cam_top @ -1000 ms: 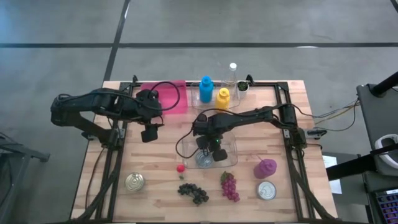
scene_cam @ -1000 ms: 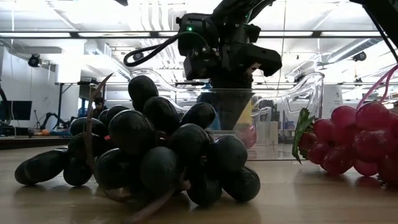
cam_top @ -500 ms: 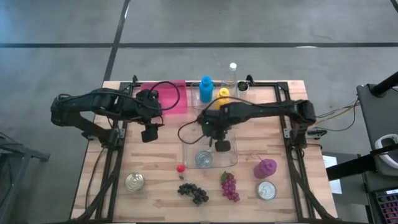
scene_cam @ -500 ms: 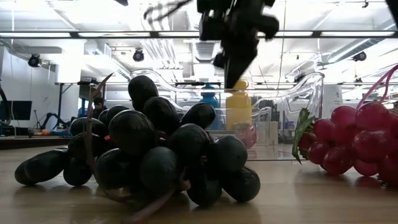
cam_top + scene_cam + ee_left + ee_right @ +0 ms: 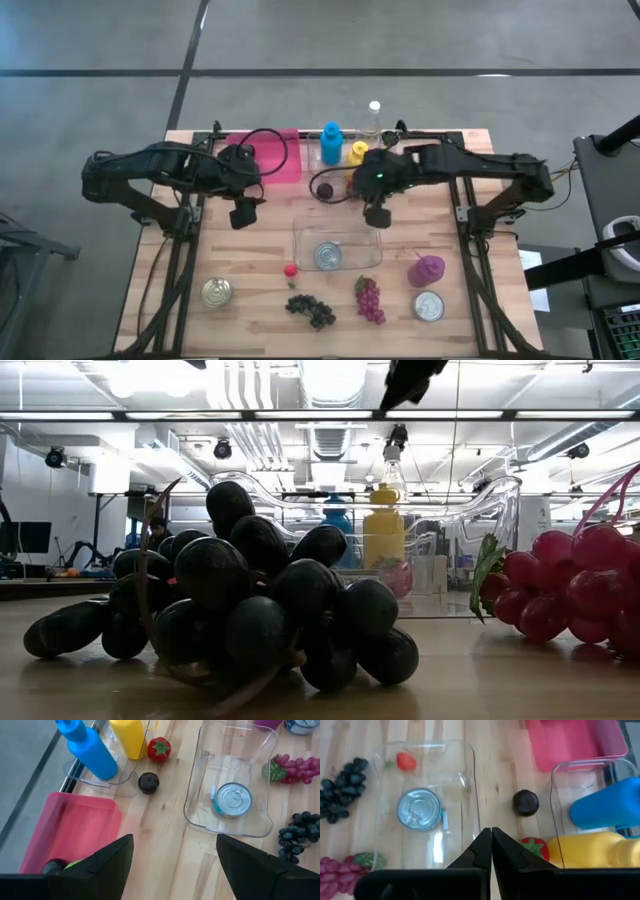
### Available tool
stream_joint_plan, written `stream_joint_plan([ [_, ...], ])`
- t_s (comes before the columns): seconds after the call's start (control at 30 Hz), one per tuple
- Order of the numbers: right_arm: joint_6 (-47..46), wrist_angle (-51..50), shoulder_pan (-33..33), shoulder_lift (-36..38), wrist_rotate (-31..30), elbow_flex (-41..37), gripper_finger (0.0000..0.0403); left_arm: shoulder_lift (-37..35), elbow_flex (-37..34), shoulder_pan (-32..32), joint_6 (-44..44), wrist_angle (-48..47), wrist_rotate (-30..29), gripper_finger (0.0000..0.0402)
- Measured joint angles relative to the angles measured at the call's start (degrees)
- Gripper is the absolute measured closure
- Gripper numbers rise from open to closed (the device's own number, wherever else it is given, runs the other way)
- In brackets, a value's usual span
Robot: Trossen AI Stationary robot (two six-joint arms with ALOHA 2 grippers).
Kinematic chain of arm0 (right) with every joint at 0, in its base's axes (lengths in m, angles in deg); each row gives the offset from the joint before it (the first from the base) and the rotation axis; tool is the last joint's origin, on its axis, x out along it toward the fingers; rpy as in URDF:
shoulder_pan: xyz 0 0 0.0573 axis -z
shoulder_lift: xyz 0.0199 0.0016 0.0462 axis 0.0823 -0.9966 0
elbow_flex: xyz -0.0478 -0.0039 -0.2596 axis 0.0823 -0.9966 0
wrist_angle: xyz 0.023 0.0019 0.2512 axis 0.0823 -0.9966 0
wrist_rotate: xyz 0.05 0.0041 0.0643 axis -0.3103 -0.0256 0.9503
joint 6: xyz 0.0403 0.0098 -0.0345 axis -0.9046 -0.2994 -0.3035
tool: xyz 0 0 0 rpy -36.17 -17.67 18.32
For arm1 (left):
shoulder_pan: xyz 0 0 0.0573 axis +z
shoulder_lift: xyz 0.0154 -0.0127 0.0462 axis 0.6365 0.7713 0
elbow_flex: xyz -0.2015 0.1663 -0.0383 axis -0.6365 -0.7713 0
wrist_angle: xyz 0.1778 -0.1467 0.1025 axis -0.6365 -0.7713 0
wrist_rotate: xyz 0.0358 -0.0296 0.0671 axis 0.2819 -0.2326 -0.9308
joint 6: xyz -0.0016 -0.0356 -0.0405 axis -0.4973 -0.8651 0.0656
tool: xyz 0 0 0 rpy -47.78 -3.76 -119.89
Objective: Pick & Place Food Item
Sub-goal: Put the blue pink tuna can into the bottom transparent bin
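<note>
- Grey concrete floor surrounds the pale wooden counter [image 5: 250, 260], which fills the middle of the high view.
- At the centre of that view lies a clear plastic tray [image 5: 300, 245] with a silver round tin can [image 5: 328, 257] inside it, toward its lower left part.
- Just outside the tray's lower left corner sits a small red strawberry [image 5: 291, 270]; below it, near the counter's bottom edge, lies a bunch of dark black grapes [image 5: 311, 310], with a bunch of red grapes [image 5: 369, 299] to its right.
- A second tin can [image 5: 217, 293] stands at lower left; a third tin [image 5: 429, 306] and a purple cup [image 5: 426, 269] stand at lower right.
- Along the top edge are a pink rectangular tray [image 5: 285, 160], a blue bottle [image 5: 331, 142], a yellow bottle [image 5: 358, 152] and a clear bottle [image 5: 374, 113].
- The right tool [image 5: 377, 215] hangs over the tray's upper right corner, fingers pressed together and holding nothing, as the right wrist view shows.
- The left tool [image 5: 239, 216] waits left of the tray, below the pink tray, fingers spread wide and empty.
- A dark round plum [image 5: 525, 802] lies between the clear tray and the bottles.
- Open counter lies left of the clear tray.
</note>
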Motion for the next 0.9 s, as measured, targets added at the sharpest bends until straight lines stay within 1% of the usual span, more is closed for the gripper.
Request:
stream_joint_plan([
  [0.1,-1.71,0.07,-0.04,2.61,-0.01,-1.04,0.0394,0.00,0.00,0.00,-0.56,0.00,0.03,0.0112],
  [0.23,-2.18,-0.05,-0.04,5.99,-0.07,-2.86,0.0394,0.00,-0.06,0.00,-3.35,0.10,0.26,0.0115],
  [0.4,-1.44,-0.04,0.00,11.03,-0.17,-6.07,0.0394,0.02,-2.42,0.00,-9.91,0.90,1.42,0.0116],
  [0.5,-1.47,0.17,0.00,14.04,-0.26,-7.56,0.0394,0.00,-5.78,0.00,-14.79,2.91,4.34,0.0116],
  [0.73,1.21,0.39,0.43,18.97,-1.31,-9.77,0.0394,0.07,-14.44,-0.07,-29.33,7.13,15.14,0.0115],
  [0.9,3.82,-0.04,0.61,21.23,-1.25,-9.87,0.0394,0.07,-19.28,-0.56,-39.46,8.36,17.75,0.0116],
])
